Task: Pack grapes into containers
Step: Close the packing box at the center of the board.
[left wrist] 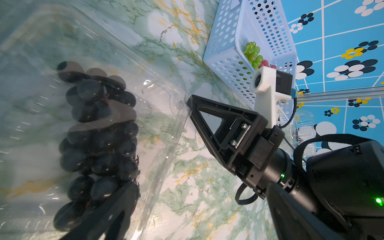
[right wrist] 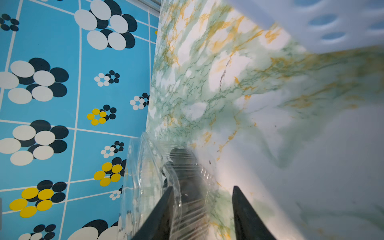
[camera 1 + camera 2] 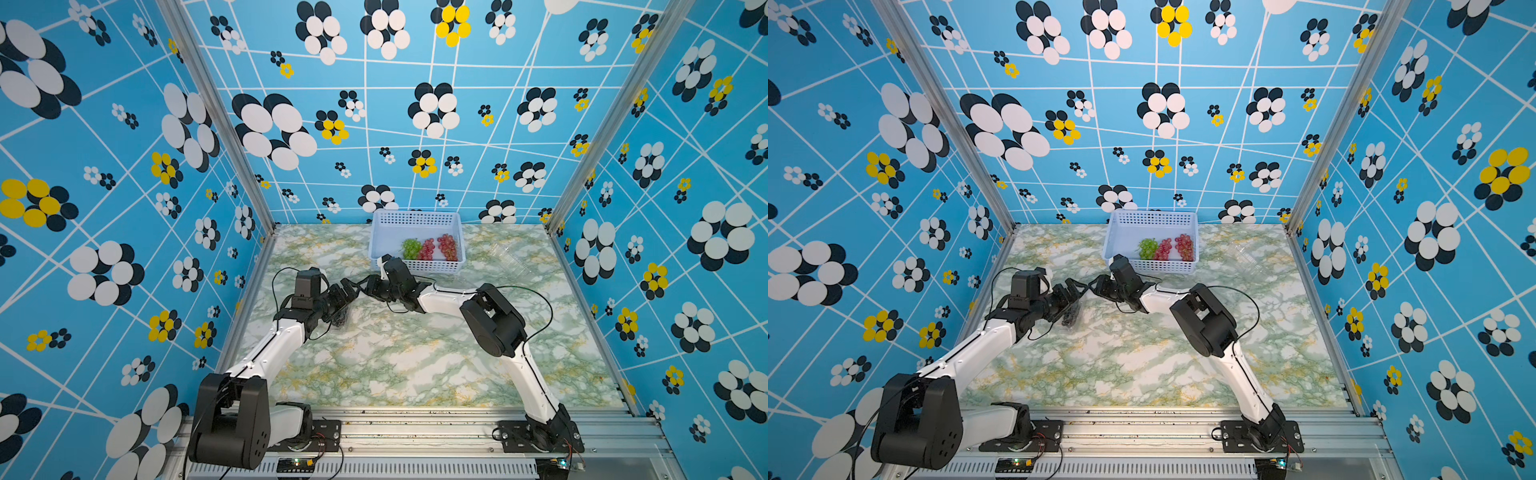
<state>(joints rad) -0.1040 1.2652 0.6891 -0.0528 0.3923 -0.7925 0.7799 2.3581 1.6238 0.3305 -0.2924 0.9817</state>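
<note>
Where the two arms rise from the rail at 7 and 5 o'clock, the near half of the table [image 3: 415,365] lies open between them, plain marble from side to side. Counting from here: two arms, four bunches, two clear boxes that I can make out, one basket.

Toward 10 o'clock from the table's middle the two grippers meet almost tip to tip at a clear box [image 1: 164,124]. The dark bunch [image 1: 97,135] lies inside it, the only bunch in a box. The left gripper [image 3: 348,296] hangs right over that box with its fingers spread wide. Whether they press the plastic I cannot tell. The right gripper [image 2: 202,188] reaches in from the 3 o'clock side with its fingers apart, not clenched. The box's ribbed edge stands between them, against one finger [image 2: 158,214] and short of the other. There is room between this box and the left wall.

Farther off, at 12 o'clock, the basket [image 3: 415,219] sits with its back to the far wall. Three bunches lie in a row along its near side: a green bunch [image 3: 410,248], a red bunch [image 3: 427,249] and a second red bunch [image 3: 448,246]. At 1 o'clock the second box [image 3: 509,259] lies on the marble, near the basket but apart from it, and short of the right wall.
</note>
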